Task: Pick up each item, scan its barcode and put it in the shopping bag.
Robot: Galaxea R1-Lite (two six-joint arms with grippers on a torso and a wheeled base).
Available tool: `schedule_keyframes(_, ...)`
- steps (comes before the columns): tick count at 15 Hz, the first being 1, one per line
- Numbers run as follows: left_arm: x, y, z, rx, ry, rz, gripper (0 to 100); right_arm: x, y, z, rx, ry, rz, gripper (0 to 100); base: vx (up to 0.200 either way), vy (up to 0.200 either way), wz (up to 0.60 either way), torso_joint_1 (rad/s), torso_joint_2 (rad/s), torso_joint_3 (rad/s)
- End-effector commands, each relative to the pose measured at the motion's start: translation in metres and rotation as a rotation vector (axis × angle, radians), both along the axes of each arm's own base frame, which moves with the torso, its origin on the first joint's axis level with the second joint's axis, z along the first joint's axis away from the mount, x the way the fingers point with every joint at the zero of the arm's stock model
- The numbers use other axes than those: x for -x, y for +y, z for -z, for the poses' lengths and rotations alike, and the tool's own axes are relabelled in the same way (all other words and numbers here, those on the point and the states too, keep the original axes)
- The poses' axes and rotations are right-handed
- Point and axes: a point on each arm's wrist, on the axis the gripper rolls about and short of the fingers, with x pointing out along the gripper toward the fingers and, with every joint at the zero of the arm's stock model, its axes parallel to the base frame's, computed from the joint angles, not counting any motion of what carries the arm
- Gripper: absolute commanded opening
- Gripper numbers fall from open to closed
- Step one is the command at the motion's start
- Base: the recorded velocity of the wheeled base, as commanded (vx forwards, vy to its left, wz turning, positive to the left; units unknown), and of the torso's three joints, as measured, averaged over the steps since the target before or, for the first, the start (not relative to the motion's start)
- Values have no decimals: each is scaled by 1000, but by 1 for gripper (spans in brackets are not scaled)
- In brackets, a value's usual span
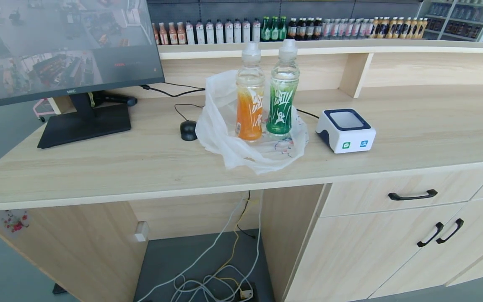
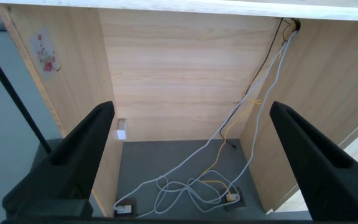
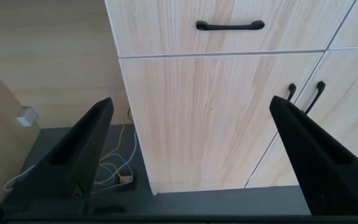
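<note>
Here orange bottle (image 1: 249, 110), green bottle (image 1: 282, 105) stand upright in shopping bag (image 1: 215, 123).

The monitor (image 1: 57, 46), left of the shopping bag (image 1: 241, 149), is cut off at the top and left edges. The orange bottle (image 1: 250, 96) and green bottle (image 1: 283, 92) stand inside the bag. The cable (image 1: 307, 113) of the barcode scanner (image 1: 345, 130) vanishes behind the bag. Beyond the bag, the shelf bottles (image 1: 287, 29) are small but can be told apart by colour. The left tool (image 2: 191, 109) and right tool (image 3: 191, 109) are cut off at each wrist view's lower edge.
</note>
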Motion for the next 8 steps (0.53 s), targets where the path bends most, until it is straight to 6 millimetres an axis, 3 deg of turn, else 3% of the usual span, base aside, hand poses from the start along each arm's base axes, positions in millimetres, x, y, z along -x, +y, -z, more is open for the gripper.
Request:
schedule_keyframes(1,0,0,0,0,0,-1,100,0,0,0,0,2,-1,100,0,0,0,0,0,0)
schedule_keyframes(8,0,0,0,2,0,-1,100,0,0,0,0,2,-1,100,0,-200,0,8,4,2)
